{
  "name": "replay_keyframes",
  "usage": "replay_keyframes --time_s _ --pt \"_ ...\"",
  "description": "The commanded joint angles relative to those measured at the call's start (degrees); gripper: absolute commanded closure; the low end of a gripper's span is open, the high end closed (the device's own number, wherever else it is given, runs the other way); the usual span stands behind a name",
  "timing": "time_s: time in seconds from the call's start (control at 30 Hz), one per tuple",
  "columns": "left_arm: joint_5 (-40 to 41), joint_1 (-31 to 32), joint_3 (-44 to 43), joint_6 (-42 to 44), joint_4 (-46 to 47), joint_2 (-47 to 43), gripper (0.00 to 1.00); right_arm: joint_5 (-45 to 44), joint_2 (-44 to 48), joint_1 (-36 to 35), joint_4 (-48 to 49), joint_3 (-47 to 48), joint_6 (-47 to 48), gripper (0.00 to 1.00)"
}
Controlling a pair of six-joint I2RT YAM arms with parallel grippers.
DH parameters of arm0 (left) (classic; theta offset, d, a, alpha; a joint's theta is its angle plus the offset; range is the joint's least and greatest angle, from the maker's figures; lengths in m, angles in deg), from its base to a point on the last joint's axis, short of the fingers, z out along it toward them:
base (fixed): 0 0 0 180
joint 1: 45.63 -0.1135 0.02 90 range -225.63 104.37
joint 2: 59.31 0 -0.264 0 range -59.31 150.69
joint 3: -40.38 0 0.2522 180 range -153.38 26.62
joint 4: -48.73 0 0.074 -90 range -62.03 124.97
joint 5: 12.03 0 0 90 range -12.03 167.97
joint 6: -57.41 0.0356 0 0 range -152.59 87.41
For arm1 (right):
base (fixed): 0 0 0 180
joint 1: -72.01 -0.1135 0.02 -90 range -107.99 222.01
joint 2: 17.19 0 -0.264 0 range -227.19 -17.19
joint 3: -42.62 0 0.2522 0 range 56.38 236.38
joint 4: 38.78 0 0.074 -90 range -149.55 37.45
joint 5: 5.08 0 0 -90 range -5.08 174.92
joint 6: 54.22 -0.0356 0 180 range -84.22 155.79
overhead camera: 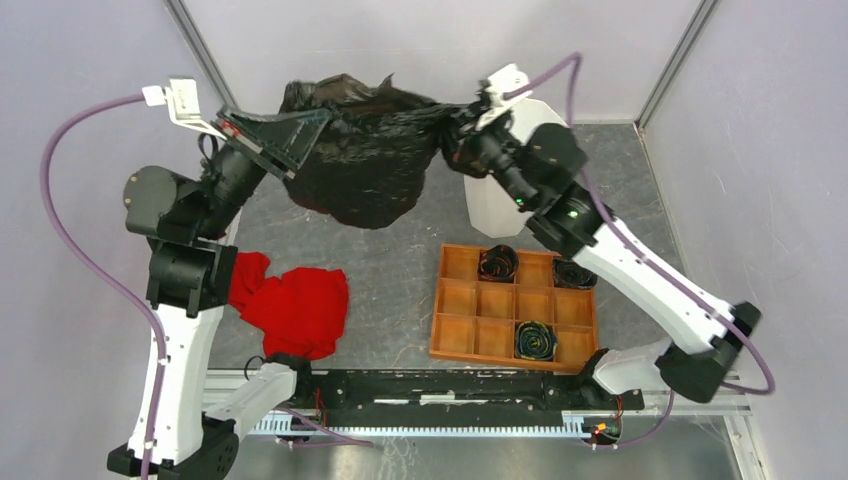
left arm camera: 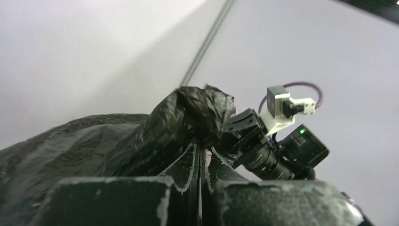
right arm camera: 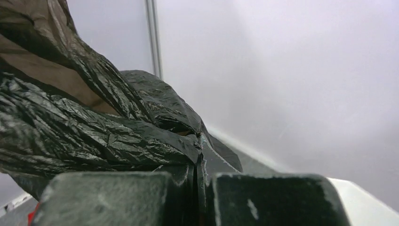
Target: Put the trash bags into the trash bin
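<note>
Over table's far edge | trash bag [overhead camera: 365, 165] hangs spread | left fingers [left arm camera: 189, 170] and right fingers [right arm camera: 182, 175] clamped on it | trash bin [overhead camera: 488, 208] seemingly alongside

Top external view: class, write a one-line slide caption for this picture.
Both arms' jaws clamp opposite edges of the black trash bag, holding it stretched beside the white trash bin.

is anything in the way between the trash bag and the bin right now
No separate object is. The trash bag hangs pinched between the left gripper and the right gripper, close beside the trash bin. Only the right arm itself crosses over the bin, covering part of it in the top view.
</note>
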Motion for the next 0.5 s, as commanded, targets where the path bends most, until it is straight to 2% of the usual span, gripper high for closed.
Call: replay_keyframes --time_s 0.0,0.1,0.17,0.33,0.47 --pt "-6.17 -0.21 -7.47 -11.94 14.78 4.42 0.98 -3.56 5.67 1.47 -2.89 2.45 5.06 1.0" --pt "-5.44 0.46 -9.27 -20.37 22.96 7.99 0.98 -7.75 8.13 2.37 -5.54 5.9 9.28 1.0" --pt "-2.34 2.91 -8.98 -22.91 26.95 9.48 0.98 -11.74 9.34 2.79 -7.76 6.79 11.97 1.0" --pt "9.93 18.53 -12.15 -13.94 24.38 15.66 0.98 -16.58 11.25 5.01 -10.17 6.2 16.48 1.0" --pt "15.06 28.49 -21.63 -7.73 18.45 27.26 0.98 -18.71 11.13 7.72 -10.63 5.64 19.6 1.0"
